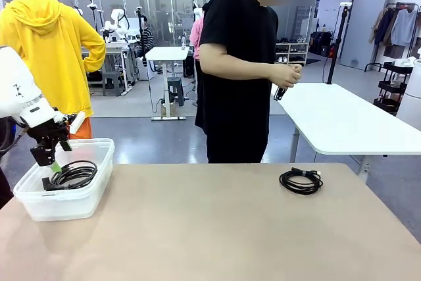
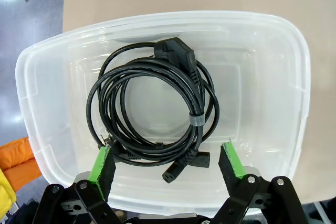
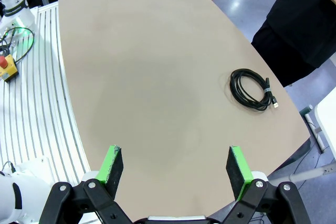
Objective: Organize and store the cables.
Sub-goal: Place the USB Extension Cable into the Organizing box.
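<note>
I see two cables. One coil [image 2: 196,120] lies in the bin [image 2: 294,77] below my open, empty left gripper [image 2: 168,156]. The other coil [image 3: 236,88] lies on the table [image 3: 147,77], and my right gripper [image 3: 176,163] is open and empty too.

Clear plastic bin [image 1: 59,205] at left end of tan table [image 1: 197,228]; person in black shirt [image 1: 233,77] stands beyond, beside white table [image 1: 342,120].

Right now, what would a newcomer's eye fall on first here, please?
A coiled black power cable lies in the clear plastic tub at the left of the tan table, the left arm's open tool above it. A smaller black cable coil lies on the right, near the standing person.
</note>
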Controlling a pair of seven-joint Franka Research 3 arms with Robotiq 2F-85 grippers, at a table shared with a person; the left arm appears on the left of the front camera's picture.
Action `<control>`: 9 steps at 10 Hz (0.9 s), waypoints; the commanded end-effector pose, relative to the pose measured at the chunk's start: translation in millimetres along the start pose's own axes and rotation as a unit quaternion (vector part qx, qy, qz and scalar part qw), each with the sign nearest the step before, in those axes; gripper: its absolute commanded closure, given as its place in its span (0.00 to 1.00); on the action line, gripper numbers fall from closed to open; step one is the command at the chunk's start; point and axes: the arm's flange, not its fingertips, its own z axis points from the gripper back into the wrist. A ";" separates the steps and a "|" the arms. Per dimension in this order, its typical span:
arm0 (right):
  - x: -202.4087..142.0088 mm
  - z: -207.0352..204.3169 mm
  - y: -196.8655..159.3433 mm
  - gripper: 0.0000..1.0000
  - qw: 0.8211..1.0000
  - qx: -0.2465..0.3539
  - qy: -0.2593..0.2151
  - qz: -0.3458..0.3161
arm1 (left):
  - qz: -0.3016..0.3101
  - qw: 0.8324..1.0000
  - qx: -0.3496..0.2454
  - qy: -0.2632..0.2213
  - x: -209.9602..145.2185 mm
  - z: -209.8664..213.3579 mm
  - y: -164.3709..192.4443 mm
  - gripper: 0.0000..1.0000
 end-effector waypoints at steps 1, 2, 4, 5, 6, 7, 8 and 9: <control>0.3 1.6 -1.3 0.00 1.000 0.000 -0.005 0.008 | -0.001 1.000 0.001 0.001 -2.2 0.4 0.1 0.00; 0.3 1.6 -1.3 0.00 1.000 0.000 -0.005 0.008 | -0.001 1.000 0.001 0.001 -2.2 0.4 0.1 0.00; 0.3 1.6 -1.3 0.00 1.000 0.000 -0.005 0.008 | 0.000 1.000 0.000 0.000 0.0 0.0 0.0 0.01; 0.3 1.6 -1.3 0.00 1.000 0.000 -0.005 0.008 | 0.029 0.999 -0.002 0.018 6.3 24.7 -4.1 0.00; 0.3 1.6 -1.3 0.00 1.000 0.000 -0.005 0.008 | 0.049 0.999 -0.007 -0.002 12.5 51.4 -16.9 0.00; 0.3 1.6 -1.3 0.00 1.000 0.000 -0.005 0.008 | 0.074 0.997 -0.008 -0.014 16.1 79.4 -38.8 0.00; 0.3 1.6 -1.3 0.00 1.000 0.000 -0.005 0.008 | 0.100 0.994 -0.020 -0.037 17.6 97.6 -57.5 0.00; 0.3 1.6 -1.3 0.00 1.000 0.000 -0.005 0.008 | 0.128 0.990 -0.028 -0.059 19.0 112.9 -76.8 0.00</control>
